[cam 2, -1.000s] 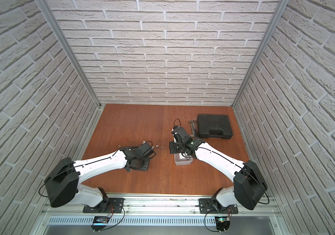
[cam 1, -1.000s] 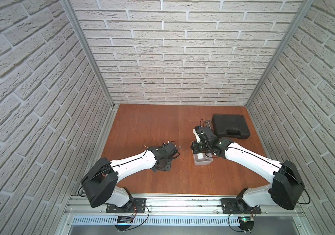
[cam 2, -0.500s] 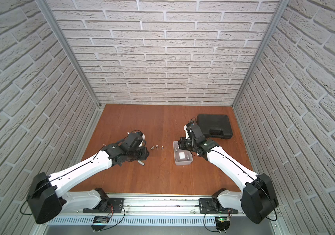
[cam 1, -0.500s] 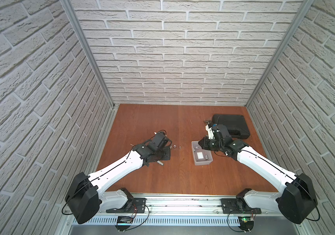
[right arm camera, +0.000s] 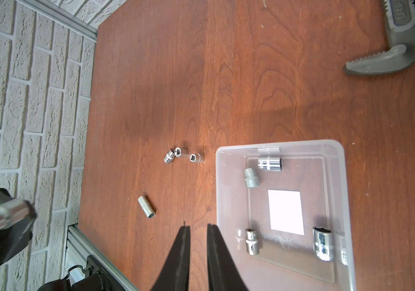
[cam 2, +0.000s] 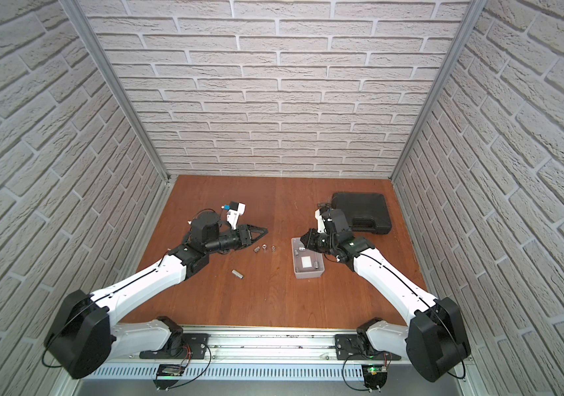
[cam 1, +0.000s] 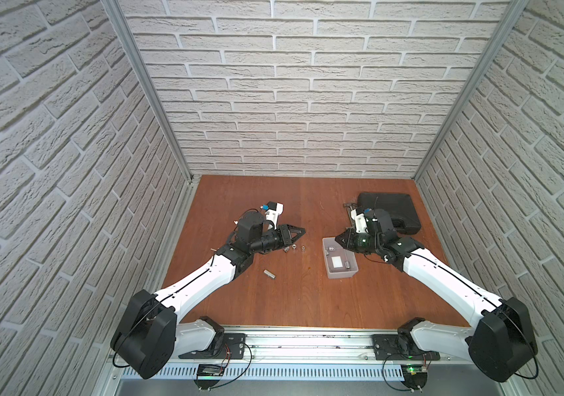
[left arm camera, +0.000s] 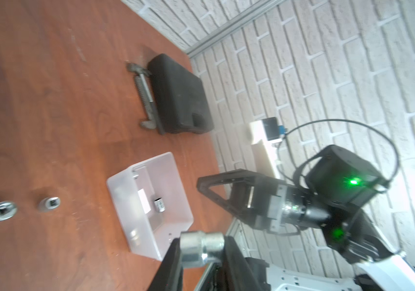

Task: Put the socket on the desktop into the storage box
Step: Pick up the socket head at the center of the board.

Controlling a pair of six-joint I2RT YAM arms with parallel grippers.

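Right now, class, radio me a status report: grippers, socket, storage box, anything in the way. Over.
Left gripper shut on socket. Right gripper slightly open, empty, beside storage box. Loose sockets on desktop; right gripper may crowd the drop.

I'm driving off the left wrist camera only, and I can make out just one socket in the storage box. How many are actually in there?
Observer: Four sockets lie in the storage box. The right wrist view shows them all.
Operator: Besides the socket held in the left gripper, I see two on the desktop. Any more?
Observer: Yes, two more. A third small socket sits right against one of your two, and a long socket lies on its side, alone and well apart from that cluster.
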